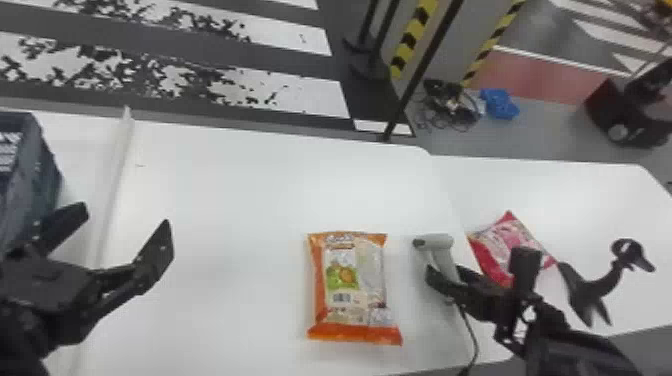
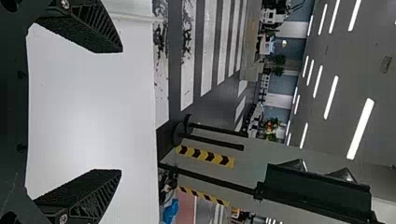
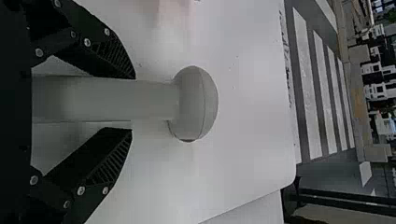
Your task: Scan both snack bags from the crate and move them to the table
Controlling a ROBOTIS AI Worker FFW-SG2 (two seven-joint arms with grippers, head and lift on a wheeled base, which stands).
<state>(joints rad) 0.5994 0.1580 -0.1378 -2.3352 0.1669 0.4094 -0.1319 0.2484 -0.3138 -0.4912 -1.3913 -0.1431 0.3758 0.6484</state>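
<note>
An orange snack bag (image 1: 350,287) lies flat on the white table (image 1: 240,200), and a red and pink snack bag (image 1: 505,240) lies farther right, partly behind my right arm. Between them is the grey scanner (image 1: 436,250). My right gripper (image 1: 480,270) is at the scanner's handle. In the right wrist view the scanner (image 3: 154,100) runs between the two fingers of my right gripper (image 3: 133,103), which are open with a gap on either side. Over the table's left part my left gripper (image 1: 127,220) stands open; in the left wrist view nothing is between the fingers of this gripper (image 2: 122,111).
A dark blue crate (image 1: 30,170) stands at the left edge, close to my left gripper. A black bird-shaped object (image 1: 595,290) is right of my right arm. The scanner's cable (image 1: 470,335) runs down to the table's near edge.
</note>
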